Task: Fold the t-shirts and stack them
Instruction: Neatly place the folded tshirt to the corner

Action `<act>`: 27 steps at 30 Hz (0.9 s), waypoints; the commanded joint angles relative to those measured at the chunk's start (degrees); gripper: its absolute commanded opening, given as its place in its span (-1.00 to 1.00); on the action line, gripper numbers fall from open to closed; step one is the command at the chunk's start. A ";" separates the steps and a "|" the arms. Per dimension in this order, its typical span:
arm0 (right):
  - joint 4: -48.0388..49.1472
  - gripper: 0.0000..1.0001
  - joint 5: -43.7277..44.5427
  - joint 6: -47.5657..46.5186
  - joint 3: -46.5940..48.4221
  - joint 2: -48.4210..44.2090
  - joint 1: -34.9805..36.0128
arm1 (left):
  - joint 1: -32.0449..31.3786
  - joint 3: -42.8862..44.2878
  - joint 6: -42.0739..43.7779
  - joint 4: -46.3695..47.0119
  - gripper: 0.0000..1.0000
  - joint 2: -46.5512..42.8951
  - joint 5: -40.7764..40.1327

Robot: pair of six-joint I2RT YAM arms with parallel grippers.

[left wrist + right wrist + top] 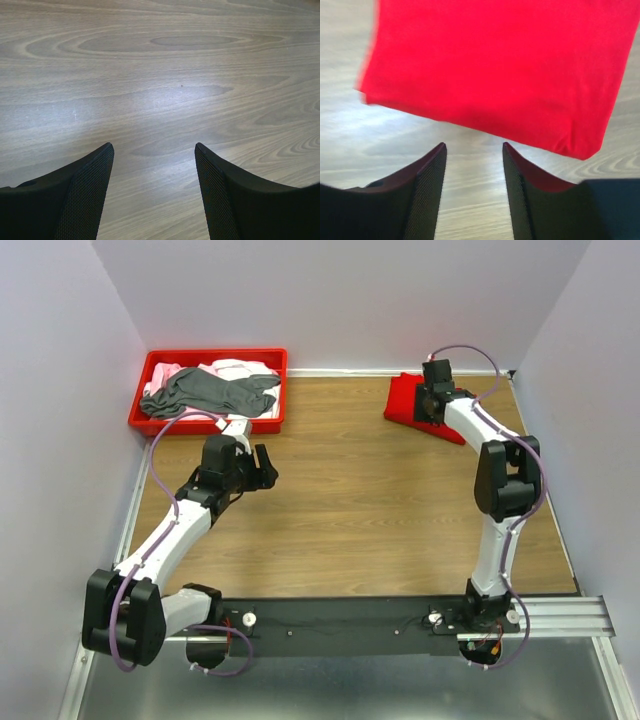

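Worktop: pale brown wood grain, plain walls on three sides. Both arms are bolted to a dark rail at the near edge.

Left arm: white links, black joints, a purple cable looped along it. It reaches forward and inward over the left half of the worktop.

Right arm: same build, stretched toward the far right corner.

Red tray: rigid plastic, in the far left corner against the wall. It holds the unfolded t-shirts in a loose heap.

Red t-shirt: folded flat into a rough rectangle, lying on the worktop at the far right, well apart from the tray. In the right wrist view its near folded edge is smooth, bright and plain.

Dark grey t-shirt: crumpled on top of the heap in the tray, draped across most of its width.

Pale pink and white t-shirts: under the grey one, showing along the tray's far side and right end.

Left gripper: jaws spread wide, bare wood between them, holding nothing. It sits near the tray's front wall, over the worktop.

Right gripper: jaws parted, bare wood in the gap, nothing pinched. The red t-shirt's edge lies just beyond the fingertips, not between them.
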 commanded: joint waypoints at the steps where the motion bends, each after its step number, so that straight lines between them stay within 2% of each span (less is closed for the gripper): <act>1: 0.65 -0.12 -4.43 1.13 -3.06 1.96 -3.29 | 0.53 -1.22 0.55 1.50 0.47 -0.89 1.90; 4: 0.66 -0.32 -5.31 0.96 -4.11 2.92 -4.44 | 0.70 -1.22 0.55 1.58 0.47 -1.07 2.08; 5: 0.66 -0.33 -5.92 0.78 -4.38 3.10 -4.79 | 0.79 -1.22 0.55 1.58 0.47 -1.07 2.16; 10: 0.83 -0.33 -8.04 1.31 -5.61 5.55 -8.12 | 1.05 -1.31 0.55 1.67 0.47 -1.07 2.52; 13: 0.83 -0.32 -6.29 0.61 -4.47 6.96 -10.32 | 1.14 -1.31 0.55 1.59 0.47 -0.89 2.60; 18: 0.66 -0.29 -5.31 1.48 1.66 10.91 -18.74 | 1.41 -1.31 0.73 1.76 0.46 -0.72 2.96; 21: 0.74 -0.25 -3.82 0.26 5.35 11.27 -19.73 | 1.49 -1.40 0.73 1.85 0.45 -0.28 3.22; 23: 0.13 -0.19 -9.14 -0.53 6.43 10.40 -19.56 | 1.49 -1.40 0.73 2.02 0.45 0.16 3.48; 27: 0.30 0.07 -10.59 -4.04 4.59 5.31 -16.22 | 1.84 -1.22 0.64 2.02 0.45 0.60 3.75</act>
